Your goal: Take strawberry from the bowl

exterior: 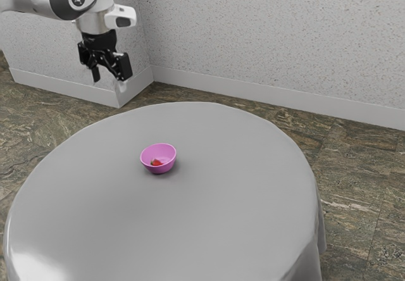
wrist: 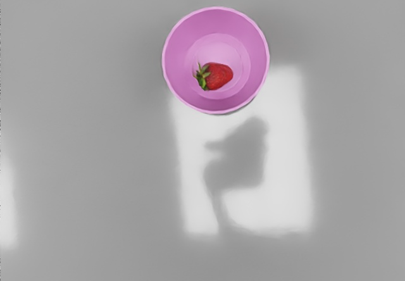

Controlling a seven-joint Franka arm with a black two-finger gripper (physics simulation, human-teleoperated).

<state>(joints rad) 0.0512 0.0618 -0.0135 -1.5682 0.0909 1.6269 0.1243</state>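
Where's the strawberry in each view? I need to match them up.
Exterior view: the strawberry lies in the pink bowl, left of picture centre.
Wrist view: strawberry in the bowl, off-centre toward the bright patch on the table.
Shared landmark: the pink bowl.

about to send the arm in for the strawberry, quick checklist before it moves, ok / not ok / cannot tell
1. Gripper open and empty: ok
2. Strawberry inside the bowl: ok
3. Bowl upright on the table: ok
4. Bowl's mouth uncovered: ok
5. Gripper down at the strawberry: not ok, it hangs away from the bowl, toward the exterior view's upper left
6. Finger room between strawberry and bowl wall: cannot tell
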